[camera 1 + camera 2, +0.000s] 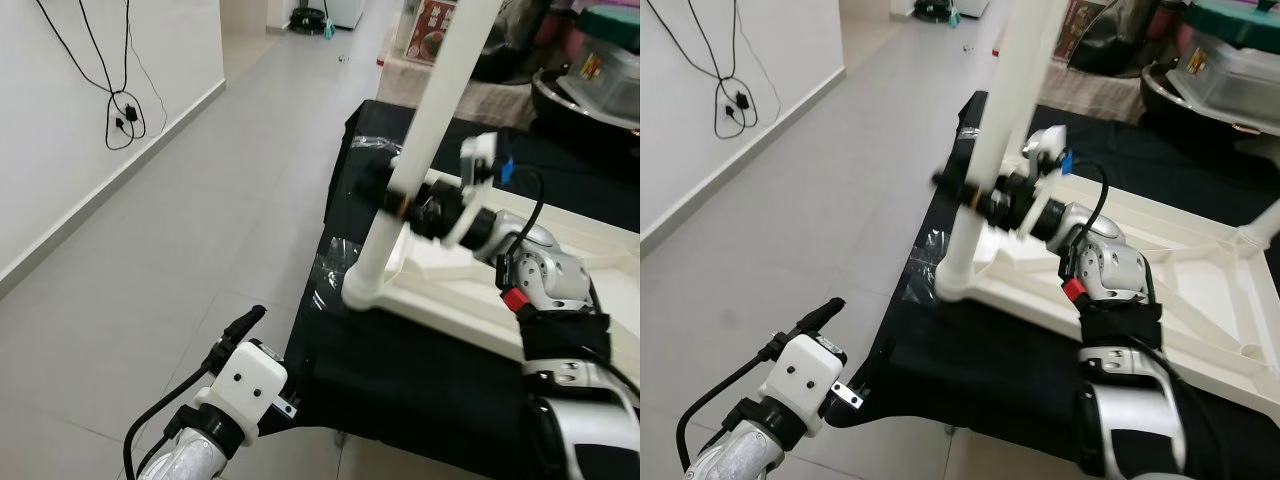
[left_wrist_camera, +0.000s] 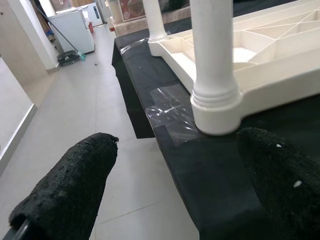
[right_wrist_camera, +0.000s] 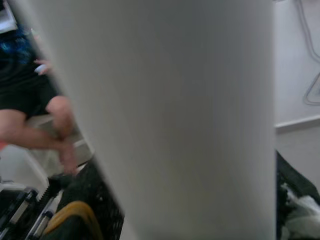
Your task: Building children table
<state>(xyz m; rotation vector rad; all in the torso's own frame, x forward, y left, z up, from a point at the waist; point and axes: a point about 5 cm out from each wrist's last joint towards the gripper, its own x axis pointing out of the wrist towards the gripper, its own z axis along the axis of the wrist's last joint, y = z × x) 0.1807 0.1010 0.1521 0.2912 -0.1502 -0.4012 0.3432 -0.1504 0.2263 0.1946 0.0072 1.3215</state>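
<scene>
The cream plastic tabletop (image 1: 1200, 270) lies upside down on a black cloth. A white table leg (image 1: 430, 110) stands in its near left corner socket (image 1: 362, 285) and leans to the right. My right gripper (image 1: 392, 192) is shut on this leg about halfway up, one black finger on each side. The leg's pale surface (image 3: 165, 110) shows very close in the right wrist view. My left gripper (image 1: 245, 325) hangs low beside the cloth's near corner, open and holding nothing. Its two fingers (image 2: 65, 190) frame the leg's base (image 2: 215, 105).
The black cloth (image 1: 400, 370) ends at a left edge, with clear plastic film (image 1: 330, 265) hanging over it. Grey tiled floor (image 1: 180, 230) lies to the left, below a wall with dangling cables (image 1: 120, 110). Another leg (image 1: 1265, 225) stands at the right. A seated person (image 3: 50, 120) is beyond.
</scene>
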